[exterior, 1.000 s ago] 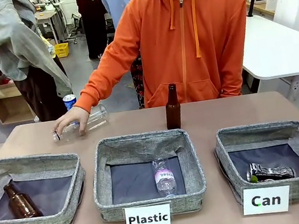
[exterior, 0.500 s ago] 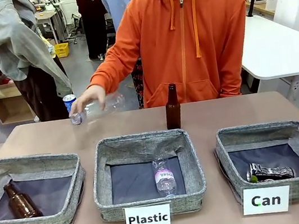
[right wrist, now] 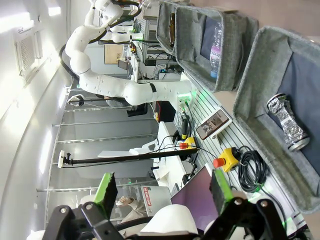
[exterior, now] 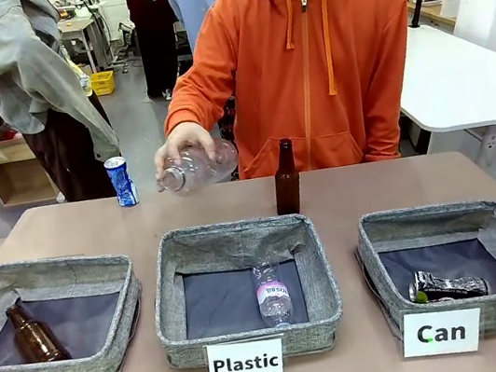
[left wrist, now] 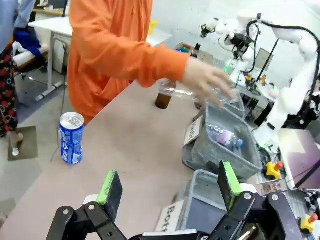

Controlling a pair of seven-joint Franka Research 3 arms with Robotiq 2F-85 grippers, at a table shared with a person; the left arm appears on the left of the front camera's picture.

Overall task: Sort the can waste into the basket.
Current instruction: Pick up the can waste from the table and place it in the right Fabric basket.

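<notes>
A bright blue can stands upright at the far left of the table; the left wrist view has it ahead and to the left of my open left gripper. A dark black-and-silver can lies on its side inside the grey basket signed "Can" at the front right. In the right wrist view that can rests on the dark lining of the basket, far beyond my open right gripper. Neither gripper has anything between its green pads.
A person in an orange hoodie holds a clear plastic bottle in one hand above the far edge. A brown glass bottle stands behind the "Plastic" bin. The "Bottle" bin at the front left holds a brown bottle.
The person's hand has lifted the clear plastic bottle off the far left of the table and carried it right, toward the middle. The blue can now stands in full view.
</notes>
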